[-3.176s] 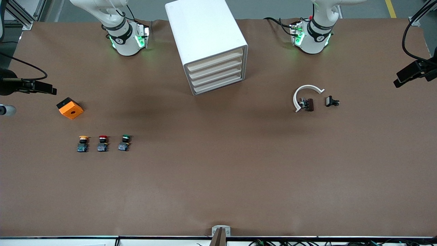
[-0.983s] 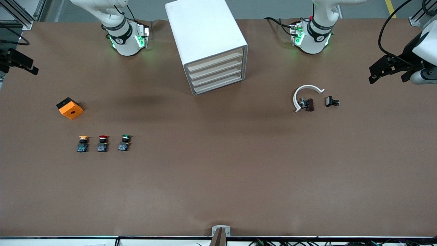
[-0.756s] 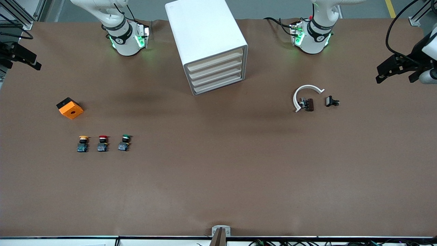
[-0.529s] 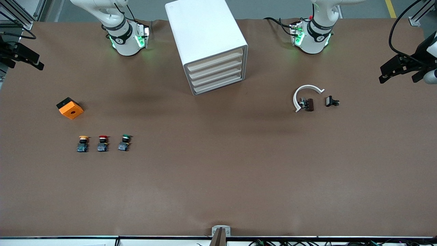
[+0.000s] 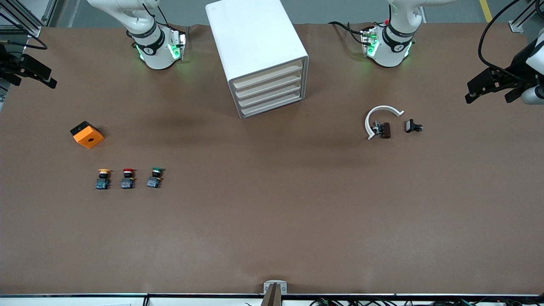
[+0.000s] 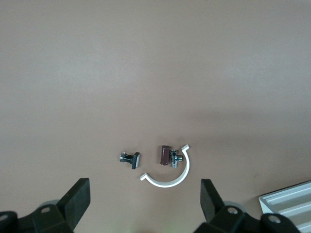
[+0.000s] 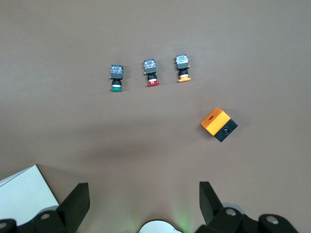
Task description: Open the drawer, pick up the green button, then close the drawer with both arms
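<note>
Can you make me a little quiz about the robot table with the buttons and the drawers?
1. True or false: one drawer of the white drawer cabinet is pulled out.
2. The green button lies at one end of a row of three. Which cap colour is in the middle? A red, B yellow, C orange.
3. Fill the gap: the left gripper and the right gripper both have their fingers ____.

Key
1. False, all four drawers are shut.
2. A, the red button.
3. open
</note>
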Available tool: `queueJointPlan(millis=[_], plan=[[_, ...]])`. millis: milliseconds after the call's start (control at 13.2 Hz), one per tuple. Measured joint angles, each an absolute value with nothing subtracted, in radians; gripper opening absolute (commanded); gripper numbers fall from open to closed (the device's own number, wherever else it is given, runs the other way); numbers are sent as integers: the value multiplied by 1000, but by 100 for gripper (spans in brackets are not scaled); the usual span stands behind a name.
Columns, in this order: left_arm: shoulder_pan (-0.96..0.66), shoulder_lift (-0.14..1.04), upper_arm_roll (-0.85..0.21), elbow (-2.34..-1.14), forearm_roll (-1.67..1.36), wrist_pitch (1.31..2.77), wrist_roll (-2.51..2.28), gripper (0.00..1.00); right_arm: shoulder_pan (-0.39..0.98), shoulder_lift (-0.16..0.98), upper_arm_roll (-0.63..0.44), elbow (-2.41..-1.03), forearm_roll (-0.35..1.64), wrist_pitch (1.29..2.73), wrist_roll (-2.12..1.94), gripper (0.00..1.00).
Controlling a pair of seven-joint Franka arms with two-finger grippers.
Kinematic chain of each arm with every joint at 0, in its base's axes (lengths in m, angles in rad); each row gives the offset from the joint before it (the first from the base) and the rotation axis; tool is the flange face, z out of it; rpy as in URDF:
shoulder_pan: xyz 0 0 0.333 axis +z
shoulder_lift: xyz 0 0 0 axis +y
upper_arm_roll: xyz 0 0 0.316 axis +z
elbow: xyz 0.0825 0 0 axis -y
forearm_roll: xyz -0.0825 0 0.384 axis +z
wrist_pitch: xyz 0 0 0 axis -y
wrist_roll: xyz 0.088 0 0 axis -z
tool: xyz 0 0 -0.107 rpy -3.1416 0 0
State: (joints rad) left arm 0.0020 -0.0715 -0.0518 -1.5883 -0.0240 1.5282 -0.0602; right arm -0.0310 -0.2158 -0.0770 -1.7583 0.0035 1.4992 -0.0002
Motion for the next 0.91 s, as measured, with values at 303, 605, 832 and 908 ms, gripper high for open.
queueJointPlan(millis=[303, 605, 832, 908], plan=[[1, -71, -52, -1591, -27, 1527, -60, 100, -31, -216, -77, -1758, 5, 1502, 0, 100], [1, -71, -52, -1591, -26, 1527, -60, 100, -31, -216, -77, -1752, 20, 1502, -3, 100], [2, -66, -52, -1592, -26, 1527, -60, 100, -31, -216, -72, -1750, 26, 1502, -24, 100], [2, -65, -52, -1592, -26, 1527, -60, 100, -31, -216, -70, -1750, 26, 1502, -31, 100]])
